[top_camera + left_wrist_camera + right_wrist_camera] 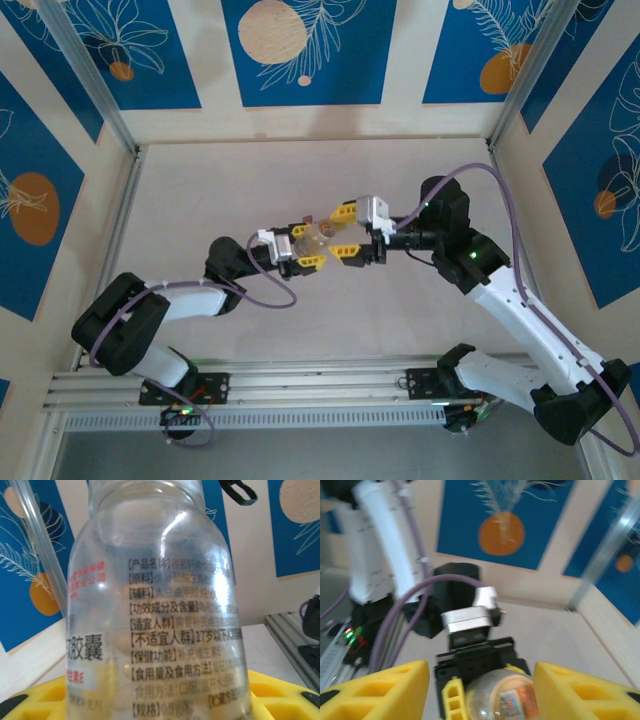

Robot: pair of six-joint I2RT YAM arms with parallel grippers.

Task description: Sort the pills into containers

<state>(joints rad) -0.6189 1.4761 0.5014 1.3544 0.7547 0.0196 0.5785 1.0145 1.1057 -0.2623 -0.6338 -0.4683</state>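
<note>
Left claw (303, 247): closed on the clear bottle (320, 240), holding it off the worktop (240, 180) at centre.
Right claw (346, 232): spread wide, yellow fingers (385, 690) on either side of the bottle's end (502, 697); contact cannot be determined.
Bottle, left wrist view (160, 605): upright, with printed red and black text.
Containers (308, 218): small dark-red and tan piece just beyond the bottle, partly hidden.
Pills: cannot tell.
</note>
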